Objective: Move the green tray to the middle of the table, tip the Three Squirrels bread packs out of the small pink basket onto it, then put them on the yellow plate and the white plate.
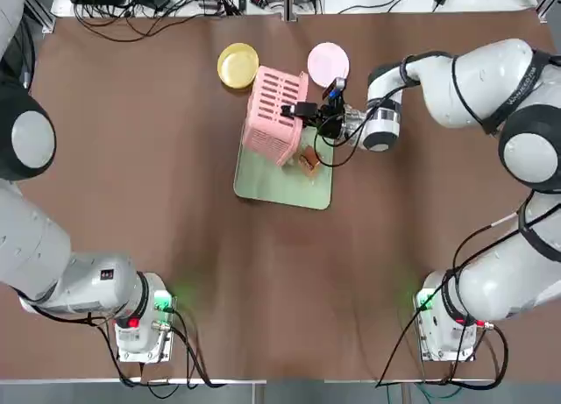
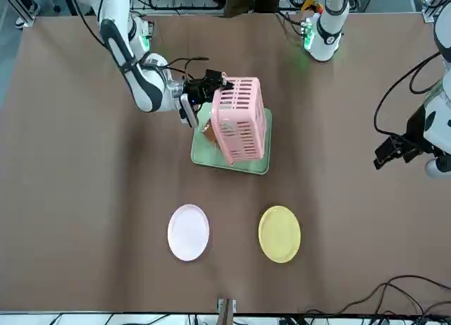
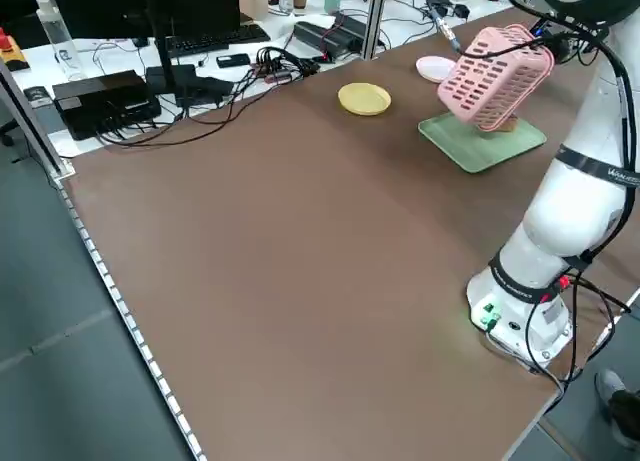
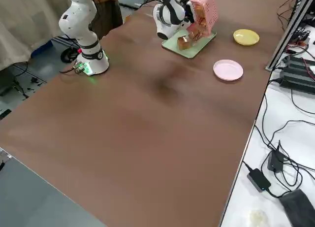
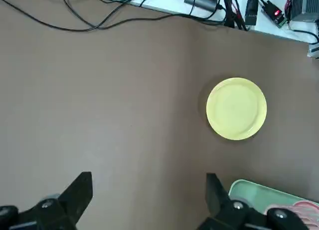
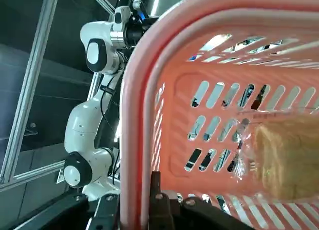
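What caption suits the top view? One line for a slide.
Right gripper tips the small pink basket over the green tray, spilling a bread pack.

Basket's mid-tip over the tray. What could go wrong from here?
1. Packs are landing near the tray edge by the right gripper; later ones may roll onto the table.
2. One pack sits inside the basket and may stay caught there.

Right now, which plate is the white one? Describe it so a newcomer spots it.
Start at the green tray mid-table, under the tilted pink basket. Two round plates lie beyond it, away from the arm bases. The white plate is the pale, pinkish one on the robot's right; its neighbour is yellow.
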### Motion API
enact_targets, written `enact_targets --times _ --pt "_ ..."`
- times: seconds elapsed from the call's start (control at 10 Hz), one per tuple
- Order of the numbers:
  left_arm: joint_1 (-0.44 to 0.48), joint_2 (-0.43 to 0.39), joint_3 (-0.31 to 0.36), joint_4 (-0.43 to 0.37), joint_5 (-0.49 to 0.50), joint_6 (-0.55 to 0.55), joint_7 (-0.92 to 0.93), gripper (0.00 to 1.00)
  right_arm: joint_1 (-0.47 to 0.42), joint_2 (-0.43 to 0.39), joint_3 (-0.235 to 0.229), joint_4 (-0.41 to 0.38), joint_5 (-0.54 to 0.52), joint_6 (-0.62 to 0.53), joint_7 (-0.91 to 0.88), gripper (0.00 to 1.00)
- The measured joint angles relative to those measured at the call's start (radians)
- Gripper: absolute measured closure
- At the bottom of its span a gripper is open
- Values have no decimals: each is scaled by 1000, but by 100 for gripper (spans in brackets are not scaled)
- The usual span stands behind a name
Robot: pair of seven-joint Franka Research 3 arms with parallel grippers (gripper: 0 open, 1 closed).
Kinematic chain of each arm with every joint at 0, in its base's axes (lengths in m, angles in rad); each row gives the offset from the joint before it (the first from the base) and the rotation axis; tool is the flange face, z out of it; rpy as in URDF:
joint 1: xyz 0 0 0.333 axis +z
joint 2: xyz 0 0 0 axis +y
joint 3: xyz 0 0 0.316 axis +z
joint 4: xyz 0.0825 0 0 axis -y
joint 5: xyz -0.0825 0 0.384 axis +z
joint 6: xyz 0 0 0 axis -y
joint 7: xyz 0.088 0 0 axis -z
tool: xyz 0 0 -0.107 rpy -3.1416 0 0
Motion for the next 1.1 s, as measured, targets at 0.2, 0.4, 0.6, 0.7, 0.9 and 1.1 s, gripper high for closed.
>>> enact_targets --times 0.2,0.4,0.6,0.7,0.9,1.1 --pt "0 0 0 0 0 -2 0 0 31 34 -2 30 44 -7 -6 93" --pt "-1 1 0 -1 0 -4 0 0 55 86 -3 67 58 -34 -23 93" --pt "-1 1 0 -1 0 -4 0 0 74 140 -10 100 72 -70 -60 93" --pt "2 1 0 0 0 -4 0 0 77 159 -12 118 74 -77 -69 93" --pt "8 0 0 0 0 -27 0 0 80 185 -13 155 75 -78 -74 93" --pt "8 0 0 0 0 -60 0 0 94 212 -13 191 96 -90 -79 93"
